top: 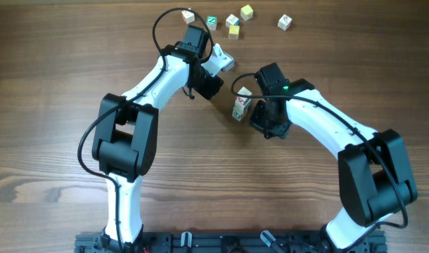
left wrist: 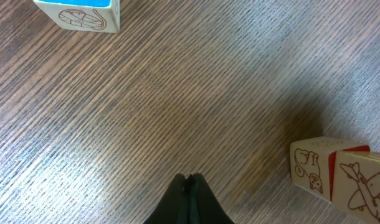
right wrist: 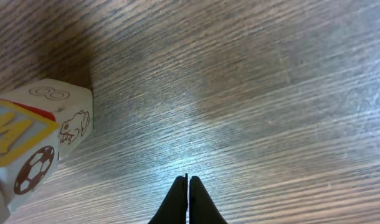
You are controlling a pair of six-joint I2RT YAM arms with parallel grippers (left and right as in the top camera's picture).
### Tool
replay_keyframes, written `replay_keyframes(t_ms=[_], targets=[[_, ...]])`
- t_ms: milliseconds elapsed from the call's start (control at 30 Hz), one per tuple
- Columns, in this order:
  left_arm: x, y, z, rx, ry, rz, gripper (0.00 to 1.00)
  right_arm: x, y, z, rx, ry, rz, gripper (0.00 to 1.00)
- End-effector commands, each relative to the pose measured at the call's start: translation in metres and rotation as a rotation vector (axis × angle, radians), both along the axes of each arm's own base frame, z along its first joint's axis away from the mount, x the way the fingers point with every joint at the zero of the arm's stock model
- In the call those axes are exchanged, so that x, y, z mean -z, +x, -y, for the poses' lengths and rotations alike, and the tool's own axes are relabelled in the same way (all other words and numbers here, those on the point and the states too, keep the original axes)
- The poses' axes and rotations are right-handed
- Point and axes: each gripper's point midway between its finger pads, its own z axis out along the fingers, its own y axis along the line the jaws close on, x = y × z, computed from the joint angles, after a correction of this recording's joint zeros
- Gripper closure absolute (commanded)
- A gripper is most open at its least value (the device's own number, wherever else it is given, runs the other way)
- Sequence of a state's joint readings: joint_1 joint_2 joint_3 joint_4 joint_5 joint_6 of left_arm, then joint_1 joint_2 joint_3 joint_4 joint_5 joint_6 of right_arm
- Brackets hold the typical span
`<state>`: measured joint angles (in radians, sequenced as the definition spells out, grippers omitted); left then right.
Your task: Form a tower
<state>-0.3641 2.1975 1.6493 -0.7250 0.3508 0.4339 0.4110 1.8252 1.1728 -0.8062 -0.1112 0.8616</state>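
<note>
**Tower Stood Clear of Two Closed Grippers**

A narrow tower of small white letter cubes stood on the brown wooden tabletop between both arms. On the left gripper the jaws were pressed together on nothing, the tower off to their right. On the right gripper the jaws were likewise closed, the tower off to their left.

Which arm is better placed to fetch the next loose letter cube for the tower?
Probably left. The left gripper, shut and empty, sits nearer the loose white letter cubes at the far side; the right gripper, also shut and empty, is beside the tower of stacked letter cubes.
</note>
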Motion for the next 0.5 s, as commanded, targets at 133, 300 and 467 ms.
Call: replay_keyframes(t_ms=[133, 300, 467], targets=[[0.002, -0.001, -0.011, 0.002, -0.048, -0.04, 0.96, -0.034, 0.003, -0.012, -0.125, -0.06, 0.159, 0.96], [-0.009, -0.015, 0.005, 0.032, -0.19, -0.119, 0.96, -0.077, -0.016, -0.005, -0.033, -0.046, 0.199, 0.96], [-0.012, -0.02, 0.019, -0.032, -0.299, -0.214, 0.96, -0.177, -0.033, 0.021, 0.026, 0.025, 0.482, 0.96]])
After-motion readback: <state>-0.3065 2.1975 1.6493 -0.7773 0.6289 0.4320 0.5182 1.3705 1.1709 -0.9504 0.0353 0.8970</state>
